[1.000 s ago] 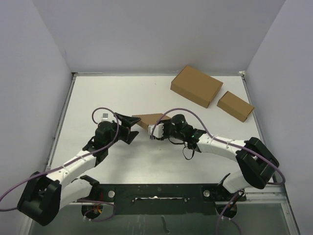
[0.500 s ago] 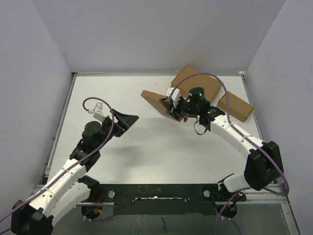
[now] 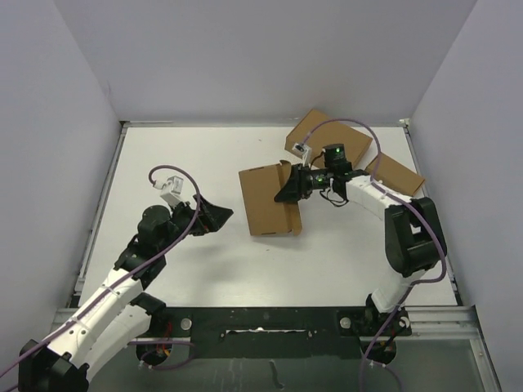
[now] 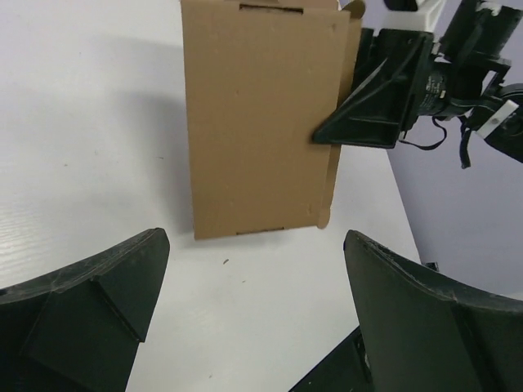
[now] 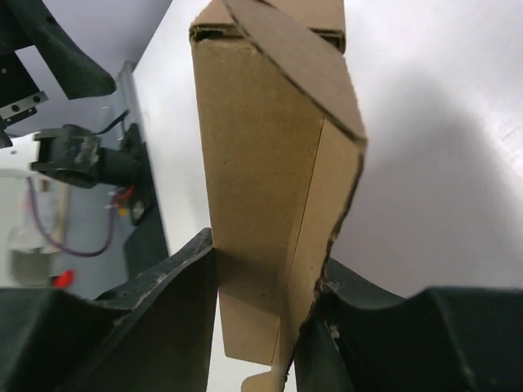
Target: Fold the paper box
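We log colours | paper box [image 3: 263, 200]: plain brown | larger box [image 3: 315, 131] and smaller box [image 3: 396, 175] behind the paper box: same brown | table [image 3: 180, 155]: white | walls [image 3: 261, 57]: pale lilac | left arm [image 3: 122, 278], right arm [image 3: 368, 193]: white, black joints | cables [image 3: 184, 237]: purple | light [image 3: 334, 150] beside the paper box: green

The paper box [image 3: 263, 200] has been lifted and turned; the left arm [image 3: 122, 269] withdrew.

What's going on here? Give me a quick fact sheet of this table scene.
Main item: paper box, held up over mid-table, pinched at one edge
Right arm: right tool shut on the paper box
Left arm: left tool open, empty, apart from it
Also there: larger box and smaller box, far right corner
Surface: white table
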Tool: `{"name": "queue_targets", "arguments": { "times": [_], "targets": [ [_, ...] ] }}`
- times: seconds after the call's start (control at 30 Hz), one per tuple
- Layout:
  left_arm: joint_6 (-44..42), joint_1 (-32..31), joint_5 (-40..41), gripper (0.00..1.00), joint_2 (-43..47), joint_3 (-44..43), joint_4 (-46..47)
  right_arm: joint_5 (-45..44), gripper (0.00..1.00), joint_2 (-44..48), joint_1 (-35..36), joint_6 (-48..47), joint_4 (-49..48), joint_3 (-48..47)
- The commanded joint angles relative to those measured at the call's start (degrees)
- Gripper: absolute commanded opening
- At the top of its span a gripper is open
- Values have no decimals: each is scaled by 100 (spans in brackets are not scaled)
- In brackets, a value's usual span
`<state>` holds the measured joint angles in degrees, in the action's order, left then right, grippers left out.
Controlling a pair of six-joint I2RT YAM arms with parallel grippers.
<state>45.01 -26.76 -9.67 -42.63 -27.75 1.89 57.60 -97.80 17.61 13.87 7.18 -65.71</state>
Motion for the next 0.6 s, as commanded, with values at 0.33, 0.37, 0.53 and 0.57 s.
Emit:
{"name": "queue_targets", "arguments": {
  "times": [0.33, 0.37, 0.53, 0.57],
  "targets": [
    [7, 103, -128, 87, -662, -86, -54, 1192, 33, -1560, 88, 3152, -2315, 528],
    [41, 109, -143, 87, -770, -94, -43, 1185, 33, -1633, 117, 3130, -2306, 537],
    [176, 119, -167, 85, -1353, -166, -14, 862, 47, -1794, 137, 2409, -1487, 376],
    [175, 119, -166, 85, -1430, -181, 1, 784, 52, -1791, 137, 2196, -1251, 327]
  ]
}}
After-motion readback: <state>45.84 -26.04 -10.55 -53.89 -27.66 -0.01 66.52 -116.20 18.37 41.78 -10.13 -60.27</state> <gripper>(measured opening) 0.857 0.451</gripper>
